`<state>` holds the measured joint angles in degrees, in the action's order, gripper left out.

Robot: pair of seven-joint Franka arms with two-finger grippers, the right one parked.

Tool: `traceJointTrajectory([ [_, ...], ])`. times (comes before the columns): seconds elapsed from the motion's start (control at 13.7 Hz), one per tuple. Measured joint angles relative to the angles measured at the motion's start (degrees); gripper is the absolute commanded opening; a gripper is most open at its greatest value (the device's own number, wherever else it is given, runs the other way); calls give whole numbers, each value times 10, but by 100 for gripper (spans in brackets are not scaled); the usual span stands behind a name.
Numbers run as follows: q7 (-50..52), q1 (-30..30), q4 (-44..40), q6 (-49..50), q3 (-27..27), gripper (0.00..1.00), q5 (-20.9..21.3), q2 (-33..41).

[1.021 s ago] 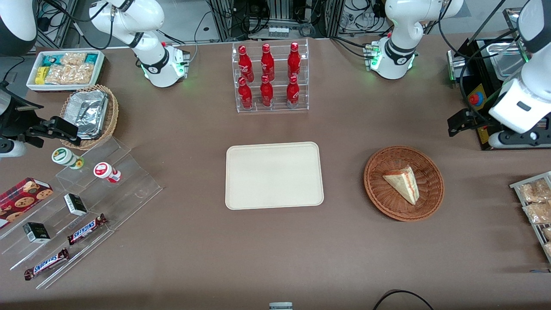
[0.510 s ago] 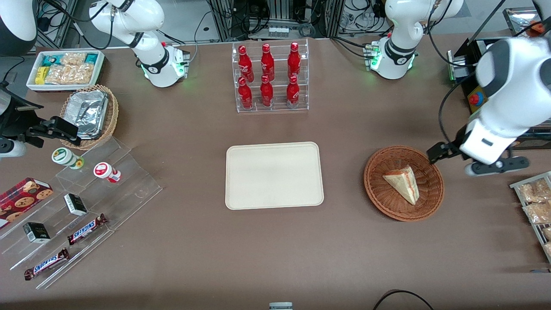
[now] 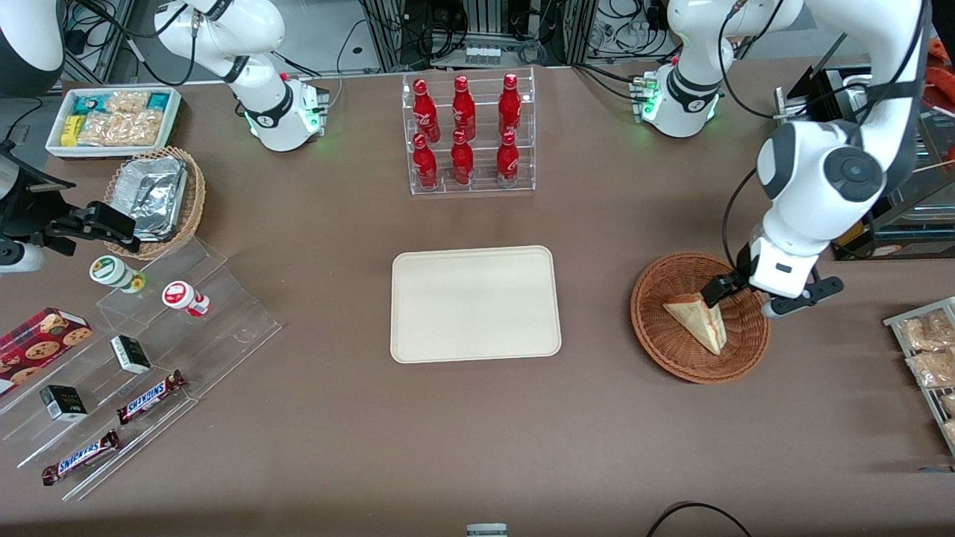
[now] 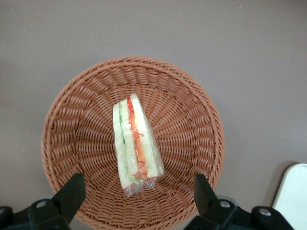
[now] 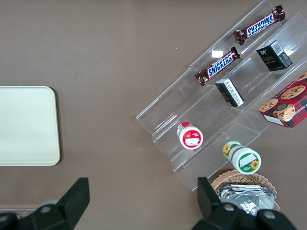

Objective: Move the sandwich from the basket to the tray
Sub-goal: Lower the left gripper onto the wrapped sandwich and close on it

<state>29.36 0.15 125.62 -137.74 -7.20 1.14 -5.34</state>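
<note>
The small triangular wedge sandwich of pale white bread with red and green filling (image 3: 697,318) lies in clear wrap inside the round, reddish-brown woven wicker basket (image 3: 664,335), resting on the basket floor. The flat cream-beige rectangular tray with rounded corners (image 3: 475,303) stands bare, well apart from the basket, toward the parked arm's end of the worktop (image 3: 477,432).

The left arm's end effector (image 4: 136,191) hangs above the basket and has no contact with the sandwich. Its two fingers stand spread wide, one to each side of the wedge in the left wrist view.

Step in hand, as judged: approach and grasp.
- Centre the fingers over the wedge so that they close on the two flat bread faces, not on the pointed end or the filling edge.
- Descend until the fingertips (image 4: 72,191) are below the upper edge of the wedge, but stop short of the wicker weave.
- Close gently. The bread is likely soft, and the wrap may slip.
- Lift straight up to clear the basket rim before any travel toward the tray.

Surface and surroundings: the worktop is covered in plain matt brown material. A clear acrylic rack of red bottles (image 3: 468,134) stands farther from the front camera than the tray. Cables and equipment frames line the worktop's edge near the arm bases.
</note>
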Motion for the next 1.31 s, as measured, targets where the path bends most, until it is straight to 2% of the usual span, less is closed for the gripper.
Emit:
traceJointTrajectory([
  [0.51, 31, 0, 25, -92, 0, 100, 0, -77],
  [0.58, 32, 0, 25, -100, 0, 92, 0, -88],
  [0.66, 33, 0, 25, -104, 0, 66, 0, -97],
  [0.73, 34, 0, 25, -108, 0, 29, 0, -104],
  [0.8, 35, 0, 25, -109, 1, 0, 0, -107],
  [1.31, 35, 1, 11, -77, 1, 0, 0, -79],
])
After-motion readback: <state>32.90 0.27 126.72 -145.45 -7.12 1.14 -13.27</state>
